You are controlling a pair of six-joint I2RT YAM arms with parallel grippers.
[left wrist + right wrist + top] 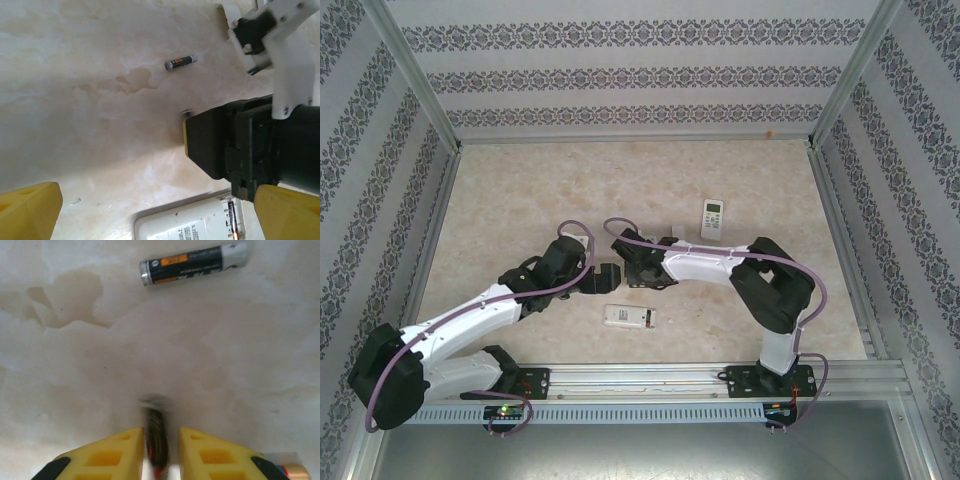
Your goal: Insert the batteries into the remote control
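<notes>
Two yellow fingers of the right gripper stood drawn in narrowly on an upright battery. The battery was blurred, so the contact was read as a grip rather than seen cleanly. This gripper hung low over the table, just beyond the far side of the open remote.

Left gripper: jaws spread wide, nothing between them, poised above the open remote's far edge and just beside the right gripper.

Progress, judged:
- One seated battery lay crosswise in the open remote's compartment, at its uncovered end. Counted as loaded, though full seating could not be confirmed.
- One cell was in the right gripper, not yet over the compartment.
- One loose battery lay flat on the table beyond the open remote, past the right gripper, touching nothing.
- Estimate: less than half done, with the cover step not begun.

Surroundings: a second remote lay face up, well apart from the open remote toward the far right, and was not in play.

Obstructions: the two wrists crowded the space directly beyond the open remote. The empty left gripper sat close to the path the held cell would need into the compartment. It looked likely to need clearing, or else to steady the remote.
</notes>
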